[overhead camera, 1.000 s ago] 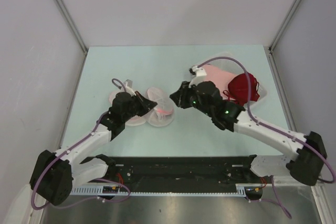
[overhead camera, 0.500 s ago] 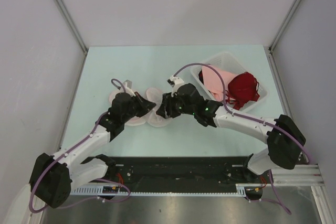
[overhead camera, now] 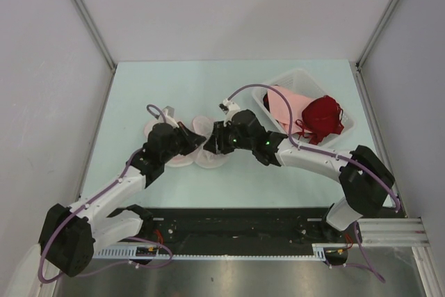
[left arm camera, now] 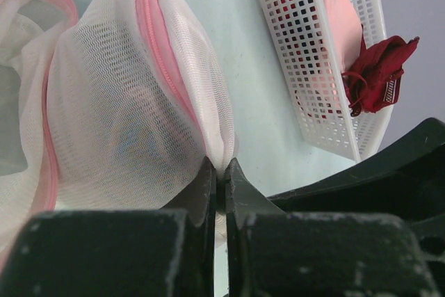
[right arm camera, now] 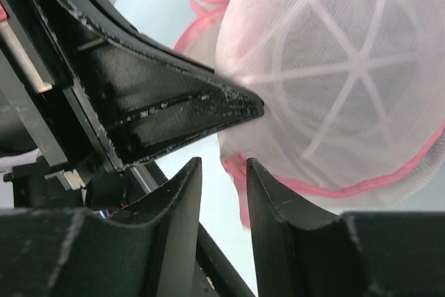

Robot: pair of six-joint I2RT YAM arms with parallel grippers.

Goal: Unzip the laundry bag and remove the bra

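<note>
Mesh laundry bag [left arm camera: 118, 123] between two pincers.
Held up over the pale table [overhead camera: 174, 88], left of the white basket [overhead camera: 300, 74]. Pinched tight at the mesh by the left gripper [left arm camera: 221, 169]. Right gripper [right arm camera: 224, 172] only a little apart, at the pink trim [right arm camera: 334, 189].

Pale table [overhead camera: 174, 88] lies under the laundry bag [overhead camera: 207, 159], apparently unzipped, and a basket [overhead camera: 278, 83].
</note>
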